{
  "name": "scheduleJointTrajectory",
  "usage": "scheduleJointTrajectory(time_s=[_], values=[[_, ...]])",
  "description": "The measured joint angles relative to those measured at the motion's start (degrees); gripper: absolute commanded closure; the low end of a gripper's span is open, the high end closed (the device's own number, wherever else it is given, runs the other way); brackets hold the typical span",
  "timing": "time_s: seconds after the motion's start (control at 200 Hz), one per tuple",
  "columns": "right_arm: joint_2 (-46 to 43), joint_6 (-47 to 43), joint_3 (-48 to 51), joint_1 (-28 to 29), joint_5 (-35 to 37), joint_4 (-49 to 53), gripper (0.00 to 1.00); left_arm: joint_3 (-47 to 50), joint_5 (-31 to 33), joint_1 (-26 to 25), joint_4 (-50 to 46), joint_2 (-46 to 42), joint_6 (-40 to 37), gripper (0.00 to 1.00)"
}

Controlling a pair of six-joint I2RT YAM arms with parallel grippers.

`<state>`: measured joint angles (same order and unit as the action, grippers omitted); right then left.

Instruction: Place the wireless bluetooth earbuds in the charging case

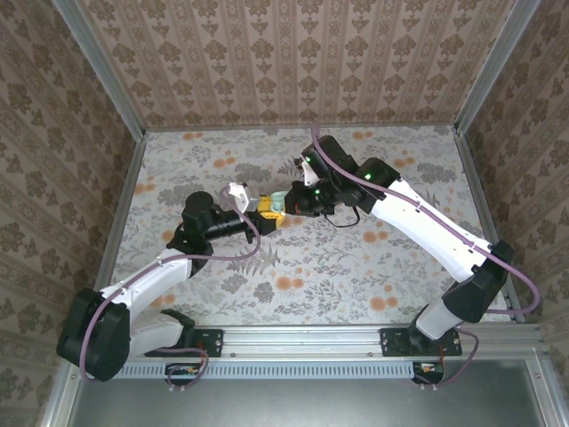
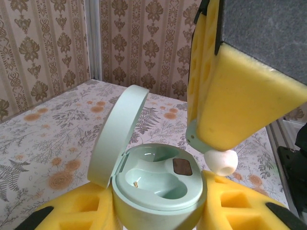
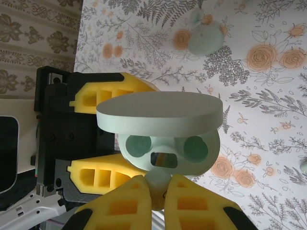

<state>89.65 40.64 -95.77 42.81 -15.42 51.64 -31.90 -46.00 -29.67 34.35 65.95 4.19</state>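
The mint-green charging case (image 2: 158,184) stands open, its lid (image 2: 117,134) tipped up to the left. My left gripper (image 2: 158,213) is shut on its body with yellow foam fingers (image 2: 240,203). Both sockets (image 3: 139,144) look empty. My right gripper (image 3: 158,184) is shut on one earbud (image 3: 158,188), whose white tip (image 2: 220,161) hangs just off the case's right rim, outside the sockets. From above, the case (image 1: 277,206) sits between the left gripper (image 1: 265,213) and the right gripper (image 1: 293,199).
The floral tabletop (image 1: 356,258) is walled by patterned panels with metal posts (image 1: 133,133) at the corners. The two arms meet near the table's middle. Open floor stretches in front of and to the right of the case (image 3: 268,96).
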Motion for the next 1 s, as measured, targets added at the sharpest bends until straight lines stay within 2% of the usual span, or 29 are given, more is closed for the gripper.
scheduleJointTrajectory(time_s=[1.0], values=[[2.6,0.0,-0.5,0.6,4.3,-3.5,0.91,0.0,0.0,-0.8,-0.5,0.0,-1.2,1.00]])
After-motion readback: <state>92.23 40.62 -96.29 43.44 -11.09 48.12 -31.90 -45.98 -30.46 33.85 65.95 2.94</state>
